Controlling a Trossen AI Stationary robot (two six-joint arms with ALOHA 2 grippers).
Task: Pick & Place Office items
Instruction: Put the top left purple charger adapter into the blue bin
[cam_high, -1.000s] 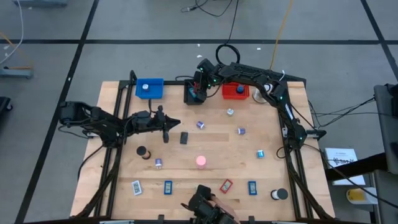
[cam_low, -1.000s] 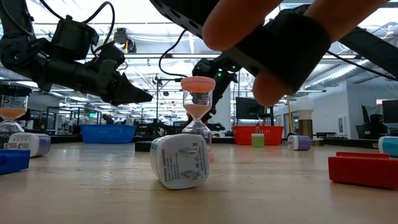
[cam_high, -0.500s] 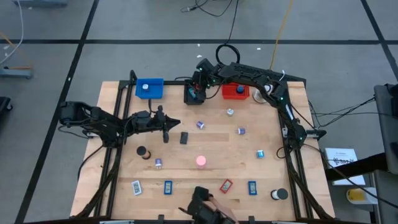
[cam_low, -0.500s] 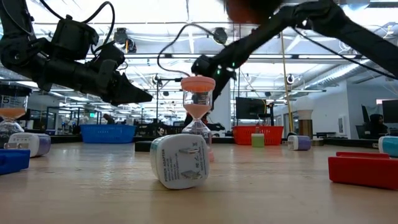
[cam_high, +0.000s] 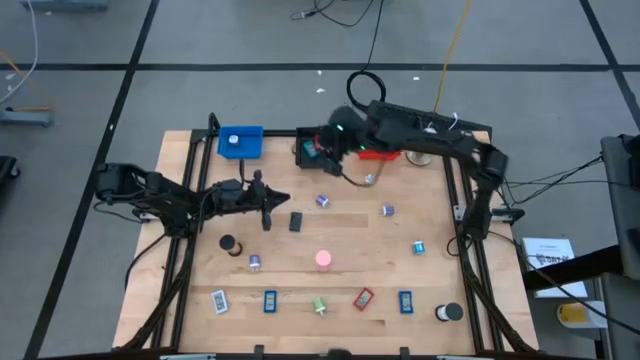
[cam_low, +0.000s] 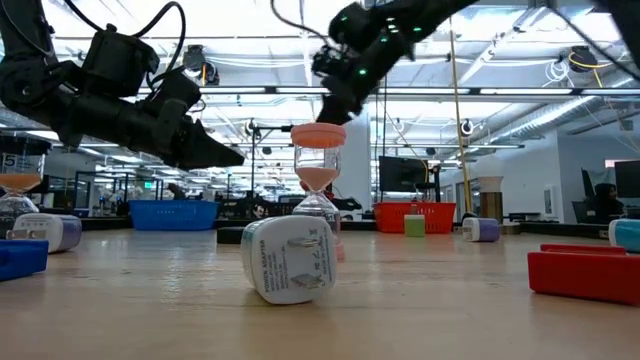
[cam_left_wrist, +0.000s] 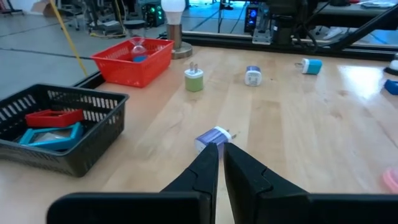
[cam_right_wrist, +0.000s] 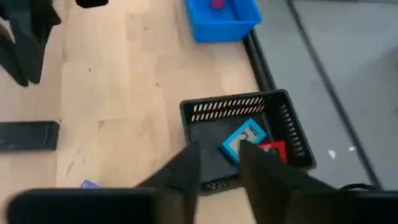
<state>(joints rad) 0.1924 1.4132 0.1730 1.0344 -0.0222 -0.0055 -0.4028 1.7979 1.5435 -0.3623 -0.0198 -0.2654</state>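
Small office items lie scattered on the wooden table: a black rectangle (cam_high: 296, 222), purple plugs (cam_high: 322, 200), a pink hourglass (cam_high: 323, 260) and a row of flat pieces along the near edge, with a green piece (cam_high: 320, 305) among them. The black tray (cam_high: 308, 150) holds a teal piece (cam_right_wrist: 241, 140) and a red piece (cam_right_wrist: 273, 149). My right gripper (cam_right_wrist: 221, 180) hovers above this tray, nearly shut and holding nothing. At the table's left, my left gripper (cam_left_wrist: 219, 155) hangs shut above the wood, pointing at a purple-and-white plug (cam_left_wrist: 213, 138).
A blue tray (cam_high: 240, 141) stands at the far left and a red tray (cam_high: 380, 150) at the far right, partly under my right arm. A white ball-topped stand (cam_left_wrist: 173, 12) rises beside the red tray. Black frame rails (cam_high: 180, 260) run along both table sides.
My right gripper has risen out of the black tray, tipping less steeply. A person's hand at the near edge has withdrawn, and a green piece now lies there.
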